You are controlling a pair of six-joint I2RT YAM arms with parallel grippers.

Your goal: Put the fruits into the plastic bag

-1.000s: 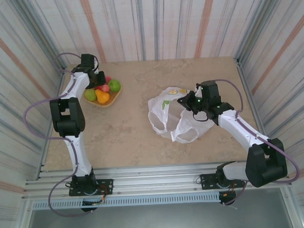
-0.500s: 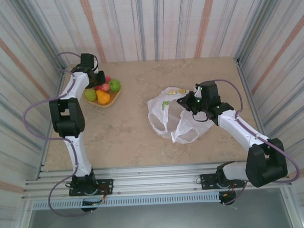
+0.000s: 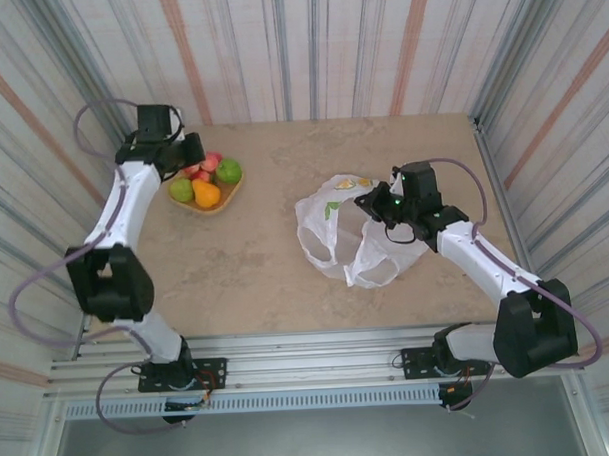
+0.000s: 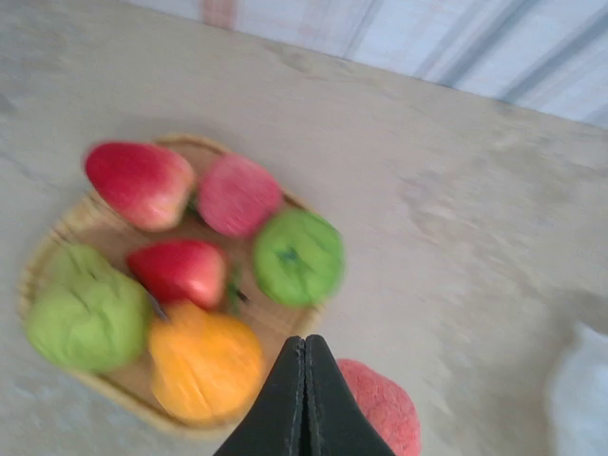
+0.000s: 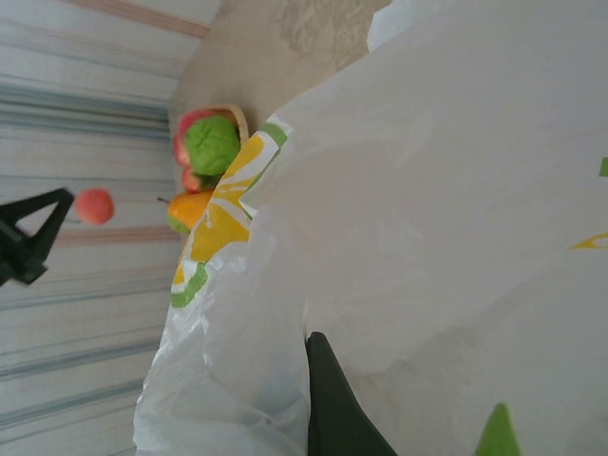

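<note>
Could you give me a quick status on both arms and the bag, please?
Left gripper: jaws shut on pink peach, aloft near woven tray. Right gripper: jaws shut on plastic bag. Nothing between tray and bag.

Striped walls (image 3: 328, 47) around beige marbled tabletop (image 3: 256, 275)

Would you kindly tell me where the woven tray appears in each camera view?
Top external: woven tray, upper left.
Left wrist: tray, left of centre.
Right wrist: tray, small, upper left.
Shared landmark: the green apple at its edge.
</note>
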